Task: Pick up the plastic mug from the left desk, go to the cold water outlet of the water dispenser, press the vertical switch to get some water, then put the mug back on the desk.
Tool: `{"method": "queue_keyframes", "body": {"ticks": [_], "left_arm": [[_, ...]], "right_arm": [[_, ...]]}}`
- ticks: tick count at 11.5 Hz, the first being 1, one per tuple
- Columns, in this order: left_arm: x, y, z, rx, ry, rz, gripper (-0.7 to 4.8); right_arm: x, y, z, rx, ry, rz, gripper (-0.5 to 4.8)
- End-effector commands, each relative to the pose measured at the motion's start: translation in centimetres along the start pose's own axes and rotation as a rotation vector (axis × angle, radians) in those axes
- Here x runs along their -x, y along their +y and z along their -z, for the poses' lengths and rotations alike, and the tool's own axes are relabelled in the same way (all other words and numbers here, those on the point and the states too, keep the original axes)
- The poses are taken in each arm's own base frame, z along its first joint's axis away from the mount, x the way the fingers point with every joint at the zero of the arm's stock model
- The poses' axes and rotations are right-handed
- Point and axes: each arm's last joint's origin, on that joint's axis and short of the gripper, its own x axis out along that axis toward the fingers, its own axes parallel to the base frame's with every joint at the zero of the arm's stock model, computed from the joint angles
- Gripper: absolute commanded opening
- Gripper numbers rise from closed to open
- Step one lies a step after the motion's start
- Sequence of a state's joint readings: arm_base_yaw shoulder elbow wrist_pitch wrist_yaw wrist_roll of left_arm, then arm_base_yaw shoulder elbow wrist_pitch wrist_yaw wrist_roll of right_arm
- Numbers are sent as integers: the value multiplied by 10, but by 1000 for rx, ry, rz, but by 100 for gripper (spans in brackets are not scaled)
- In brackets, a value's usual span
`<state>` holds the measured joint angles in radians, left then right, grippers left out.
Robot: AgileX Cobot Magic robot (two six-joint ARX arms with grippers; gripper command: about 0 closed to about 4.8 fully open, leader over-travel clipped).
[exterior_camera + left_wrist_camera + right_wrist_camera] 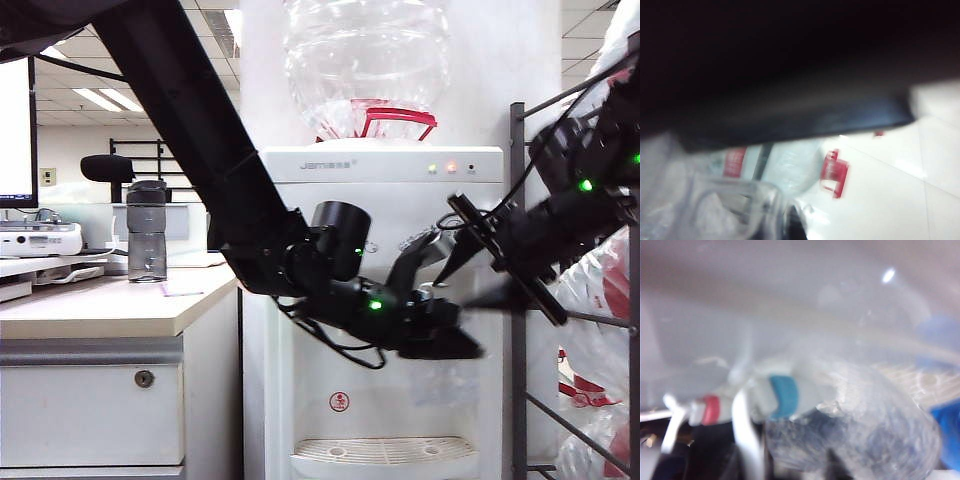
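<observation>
Mug [860, 425] under cold tap [782, 396], L hand [440, 335].

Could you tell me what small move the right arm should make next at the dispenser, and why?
Probably ease the right gripper onto the vertical switch of the cold water outlet and press. The left gripper, shut, holds the plastic mug under the blue-banded tap, and no water is seen flowing.

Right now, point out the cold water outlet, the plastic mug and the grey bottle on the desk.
cold water outlet [784, 396]: right wrist view, on its light-blue band.
plastic mug [865, 435]: right wrist view, on its crinkly clear wall.
grey bottle [146, 238]: exterior view, on its smoky body.
</observation>
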<state>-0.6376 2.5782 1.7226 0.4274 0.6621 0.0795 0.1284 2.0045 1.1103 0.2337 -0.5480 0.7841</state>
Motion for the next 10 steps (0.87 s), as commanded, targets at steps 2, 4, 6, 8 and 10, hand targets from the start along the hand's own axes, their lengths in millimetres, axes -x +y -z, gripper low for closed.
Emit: {"method": "queue_keyframes", "body": {"ticks": [2,4,6,8,10], "left_arm": [[-1,-4,-10,-44,-40,13,-6],[-1,-4,-11,-46,-42,11,-6],[-1,-4,-11,-46,-42,8,-6],[-1,-4,-11,-46,-42,9,-6],[-1,-4,-11,-42,-42,10,-6]], "right_arm": [[10,-4,0,-39,55,23,190],[24,-3,-8,-32,35,34,190],[38,3,-14,-10,18,34,190],[60,19,-20,36,-18,9,189],[71,32,-24,148,-45,-32,46]]}}
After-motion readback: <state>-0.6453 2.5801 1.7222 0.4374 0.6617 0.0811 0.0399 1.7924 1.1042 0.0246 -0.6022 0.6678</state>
